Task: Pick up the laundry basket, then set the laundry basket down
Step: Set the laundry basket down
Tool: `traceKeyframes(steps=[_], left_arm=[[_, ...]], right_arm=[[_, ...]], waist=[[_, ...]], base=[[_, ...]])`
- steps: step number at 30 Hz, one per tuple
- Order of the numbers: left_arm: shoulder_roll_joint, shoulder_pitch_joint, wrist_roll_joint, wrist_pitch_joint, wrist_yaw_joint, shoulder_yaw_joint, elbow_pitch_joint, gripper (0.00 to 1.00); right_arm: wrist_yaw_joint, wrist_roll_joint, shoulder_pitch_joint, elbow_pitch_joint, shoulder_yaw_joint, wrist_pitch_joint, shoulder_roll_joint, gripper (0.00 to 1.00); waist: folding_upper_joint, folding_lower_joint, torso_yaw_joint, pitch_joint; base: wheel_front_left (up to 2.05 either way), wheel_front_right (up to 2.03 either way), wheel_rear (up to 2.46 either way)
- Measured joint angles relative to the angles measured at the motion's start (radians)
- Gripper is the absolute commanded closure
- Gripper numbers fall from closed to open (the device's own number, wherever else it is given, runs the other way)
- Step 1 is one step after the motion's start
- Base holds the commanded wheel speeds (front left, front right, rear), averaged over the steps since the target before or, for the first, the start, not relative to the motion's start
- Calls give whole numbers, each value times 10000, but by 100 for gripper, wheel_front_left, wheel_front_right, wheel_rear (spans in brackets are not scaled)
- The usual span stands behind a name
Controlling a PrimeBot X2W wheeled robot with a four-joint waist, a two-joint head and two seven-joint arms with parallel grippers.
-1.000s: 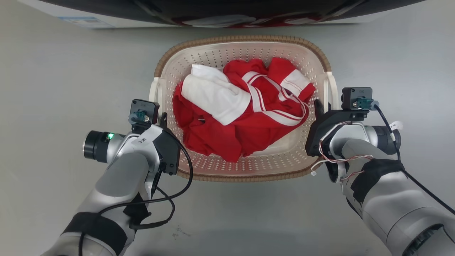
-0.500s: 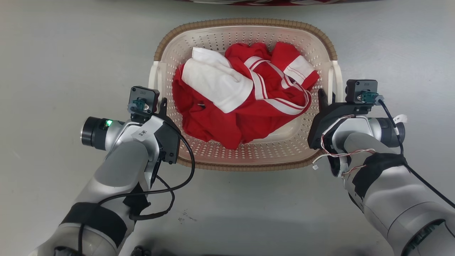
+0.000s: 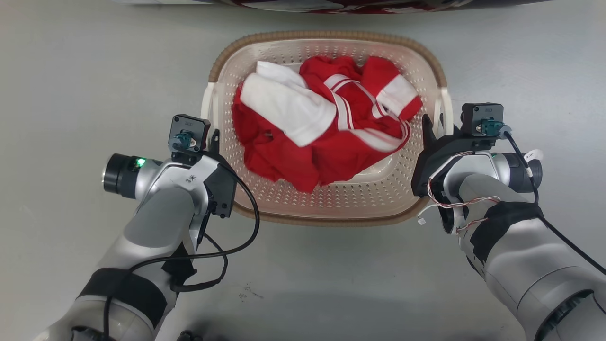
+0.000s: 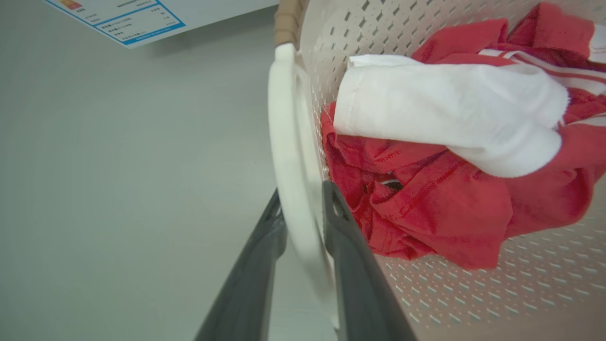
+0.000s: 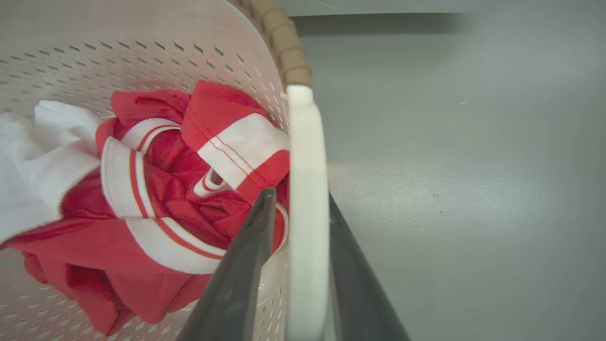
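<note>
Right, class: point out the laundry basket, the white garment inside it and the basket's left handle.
laundry basket (image 3: 326, 34), head view, on the far side of its brown rim.
white garment (image 3: 289, 106), head view, on the middle of the cloth.
left handle (image 4: 288, 156), left wrist view, on the white band's middle.

cut off by the top edge of the head view: a dark shape (image 3: 426, 3). too small to read, upper left of the left wrist view: print on a blue-bordered label (image 4: 128, 19). hidden under red and white clothes (image 3: 326, 142): much of the laundry basket (image 3: 331, 219) floor. blurred low in the left wrist view: its white handle (image 4: 289, 137).
</note>
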Motion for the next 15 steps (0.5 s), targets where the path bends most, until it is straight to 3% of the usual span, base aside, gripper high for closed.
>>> traceKeyframes(steps=[2, 4, 5, 10, 15], left_arm=[[46, -2, 0, -29, 73, 2, 69, 42], [33, -2, 0, -58, 71, 6, 113, 22], [29, -2, 0, -59, 73, 6, 127, 9], [27, -1, 0, -90, 84, 17, 176, 0], [23, 24, -12, -176, 102, 42, 222, 0]], right_arm=[[0, 0, 0, 2, 12, -6, 0, 46], [0, 0, 0, 0, 21, -15, 2, 22], [0, 0, 0, 0, 27, -50, 2, 1], [0, 0, 0, 2, 40, -79, 0, 0], [0, -2, 1, 19, 65, -92, 0, 0]], waist=[[0, 0, 7, -31], [0, 0, 13, -62], [0, 1, 17, -79], [0, 0, 30, -164], [1, 0, 41, -308]], base=[[0, 0, 0], [0, 0, 0], [0, 0, 0], [0, 0, 0], [0, 0, 0]])
